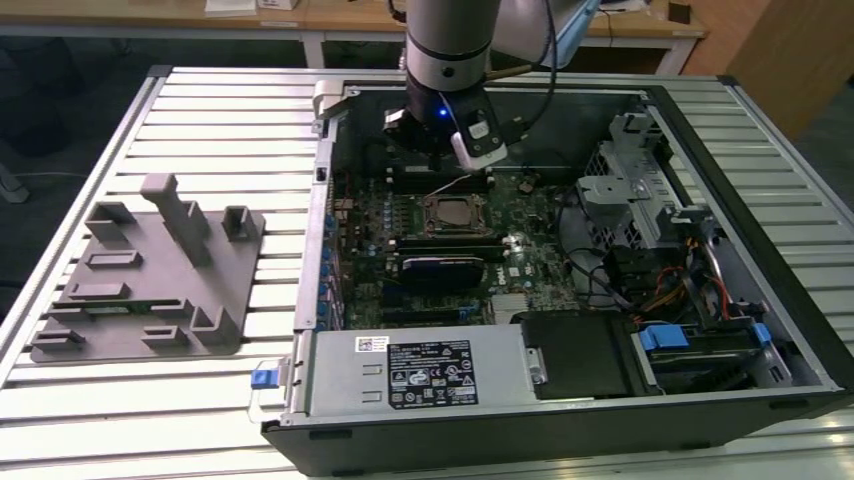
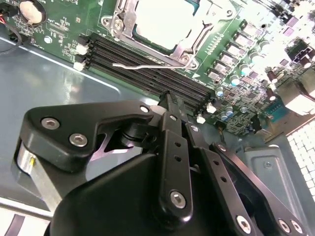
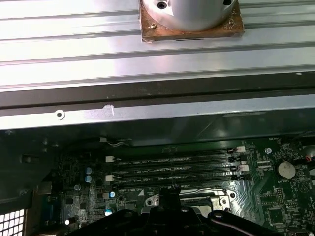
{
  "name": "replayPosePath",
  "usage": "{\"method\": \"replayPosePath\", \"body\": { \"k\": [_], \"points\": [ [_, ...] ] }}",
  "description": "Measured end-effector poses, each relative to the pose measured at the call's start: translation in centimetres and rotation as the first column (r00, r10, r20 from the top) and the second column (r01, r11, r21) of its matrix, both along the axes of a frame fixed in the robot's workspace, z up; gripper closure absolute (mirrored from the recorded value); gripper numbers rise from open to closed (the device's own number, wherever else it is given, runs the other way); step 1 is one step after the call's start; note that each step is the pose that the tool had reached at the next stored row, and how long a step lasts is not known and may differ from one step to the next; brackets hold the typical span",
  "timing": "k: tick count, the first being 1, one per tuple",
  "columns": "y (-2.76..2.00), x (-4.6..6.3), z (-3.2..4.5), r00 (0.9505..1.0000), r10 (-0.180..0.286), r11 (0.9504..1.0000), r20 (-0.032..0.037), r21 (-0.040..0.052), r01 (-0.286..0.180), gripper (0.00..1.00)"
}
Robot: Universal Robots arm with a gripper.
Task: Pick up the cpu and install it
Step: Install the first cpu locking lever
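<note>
The cpu (image 1: 457, 212), a pale silver square, lies inside the metal-framed socket on the green motherboard (image 1: 534, 265) of the open computer case. In the second wrist view the cpu (image 2: 165, 22) sits under the socket frame, with a thin wire lever (image 2: 142, 65) sticking out across the memory slots. My gripper (image 1: 443, 165) hangs over the memory slots (image 2: 147, 73), just on the far side of the socket. It is shut, and nothing shows between the fingers. The black fingertips (image 3: 169, 196) meet above the memory slots, and the gripper (image 2: 167, 98) is apart from the chip.
The case (image 1: 747, 200) stands on a slatted metal table (image 1: 214, 120). A grey fixture block (image 1: 147, 270) lies at the exterior view's left. A power supply (image 1: 414, 370) fills the near side, a drive cage (image 1: 641, 190) and cables the right. A dark block (image 1: 447, 268) sits near the socket.
</note>
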State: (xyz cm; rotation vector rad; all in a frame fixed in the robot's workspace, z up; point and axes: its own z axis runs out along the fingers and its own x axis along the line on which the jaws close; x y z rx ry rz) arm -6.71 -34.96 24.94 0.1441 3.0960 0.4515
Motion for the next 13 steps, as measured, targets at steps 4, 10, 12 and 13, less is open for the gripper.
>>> {"method": "replayPosePath", "body": {
  "k": [4, 10, 12, 13],
  "points": [
    [0.00, 0.08, -0.03, 1.0000, -0.006, 1.0000, 0.0000, -0.0001, 0.006, 0.89],
    [0.00, 0.18, -0.21, 0.9987, -0.051, 0.9987, 0.0002, -0.0060, 0.051, 0.89],
    [0.00, 0.22, -0.32, 0.9979, -0.064, 0.9979, 0.0015, -0.0109, 0.064, 0.89],
    [0.00, 0.23, -0.39, 0.9976, -0.069, 0.9976, 0.0022, -0.0109, 0.069, 0.89]
  ]
}}
